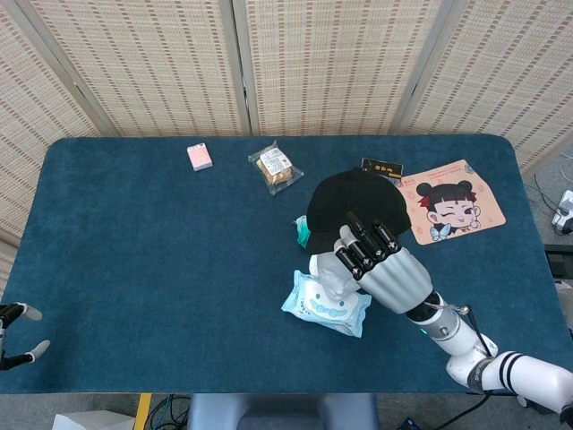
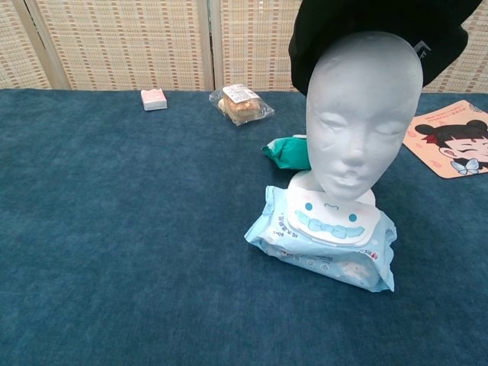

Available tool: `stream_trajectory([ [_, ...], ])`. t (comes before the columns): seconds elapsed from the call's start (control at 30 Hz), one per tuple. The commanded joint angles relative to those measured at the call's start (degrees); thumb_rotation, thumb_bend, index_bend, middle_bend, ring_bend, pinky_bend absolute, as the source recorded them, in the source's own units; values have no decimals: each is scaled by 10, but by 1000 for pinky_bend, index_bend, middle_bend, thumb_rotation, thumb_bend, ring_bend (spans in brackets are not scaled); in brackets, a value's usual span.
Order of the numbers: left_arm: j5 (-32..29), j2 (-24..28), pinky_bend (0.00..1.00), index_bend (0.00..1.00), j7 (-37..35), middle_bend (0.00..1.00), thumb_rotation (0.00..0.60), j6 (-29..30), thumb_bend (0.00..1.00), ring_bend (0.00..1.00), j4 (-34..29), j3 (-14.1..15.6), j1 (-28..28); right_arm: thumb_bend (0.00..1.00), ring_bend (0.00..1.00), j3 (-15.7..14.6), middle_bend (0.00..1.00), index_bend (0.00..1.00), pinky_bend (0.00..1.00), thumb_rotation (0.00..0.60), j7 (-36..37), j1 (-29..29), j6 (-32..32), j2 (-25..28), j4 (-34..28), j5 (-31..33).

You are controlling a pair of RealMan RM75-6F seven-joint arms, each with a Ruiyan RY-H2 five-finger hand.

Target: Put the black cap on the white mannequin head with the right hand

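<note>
Woven screens are backing a blue-carpeted table (image 1: 134, 269). The right hand (image 1: 380, 269) is gripping the soft black cap (image 1: 358, 204), draping it over the crown of the white foam mannequin head (image 2: 362, 122); seating and letting go are remaining. The left hand (image 1: 16, 333), barely showing, is lying empty with fingers apart.

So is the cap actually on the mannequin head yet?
Partly on. In the chest view the black cap covers the crown of the mannequin head, forehead and face bare; the right hand grips it.
</note>
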Motion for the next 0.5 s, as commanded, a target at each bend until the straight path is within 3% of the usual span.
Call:
stream_trajectory([
  [0.03, 1, 0, 536, 472, 0, 449, 600, -1, 115, 348, -1, 1, -1, 467, 302, -4, 496, 657, 519, 600, -12, -3, -3, -1, -3, -14],
  [0.5, -2, 3, 536, 472, -6, 449, 600, -9, 115, 348, 0, 1, -3, 467, 302, -10, 500, 657, 520, 600, -49, -15, -9, -12, -5, -57],
])
